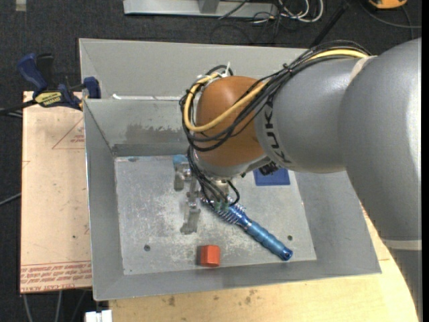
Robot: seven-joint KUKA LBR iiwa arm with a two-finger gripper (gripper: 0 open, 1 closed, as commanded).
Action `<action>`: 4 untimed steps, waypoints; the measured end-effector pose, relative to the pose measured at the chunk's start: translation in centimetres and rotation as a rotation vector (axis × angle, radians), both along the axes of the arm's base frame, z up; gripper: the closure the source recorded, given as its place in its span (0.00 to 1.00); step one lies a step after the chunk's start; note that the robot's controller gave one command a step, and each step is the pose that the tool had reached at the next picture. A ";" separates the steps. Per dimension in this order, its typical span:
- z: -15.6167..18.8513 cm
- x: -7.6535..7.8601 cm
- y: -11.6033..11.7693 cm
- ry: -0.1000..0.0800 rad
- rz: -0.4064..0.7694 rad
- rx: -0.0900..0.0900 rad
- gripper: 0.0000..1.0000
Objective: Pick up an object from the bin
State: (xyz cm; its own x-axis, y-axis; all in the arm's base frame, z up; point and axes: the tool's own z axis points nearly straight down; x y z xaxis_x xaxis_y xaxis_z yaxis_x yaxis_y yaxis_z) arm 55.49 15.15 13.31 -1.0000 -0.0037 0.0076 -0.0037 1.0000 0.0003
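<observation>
One blue pen-like stick with a ribbed end lies slantwise on the floor of the bin, right of centre. Its ribbed end is just beside the gripper, which hangs low over bare floor mid-bin. Nothing seen pinched; cannot tell if the gripper is spread or pressed together. A small orange block sits near the front wall, apart from both; a flat blue piece lies half under the arm toward the back. Likely step: lining up on the stick. To do it well, centre over the shaft, turn across its length and reach the floor before closing; the round shaft may roll away.
</observation>
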 end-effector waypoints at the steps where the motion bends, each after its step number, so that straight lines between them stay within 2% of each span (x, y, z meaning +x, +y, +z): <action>1: -6.6 2.8 -9.1 -0.004 0.033 -0.003 0.00; 2: -3.2 2.8 -10.0 -0.012 -0.050 0.001 0.00; 3: -3.4 1.8 -10.1 -0.008 -0.202 0.000 0.00; 4: -6.4 0.8 -10.2 -0.007 -0.128 0.000 0.00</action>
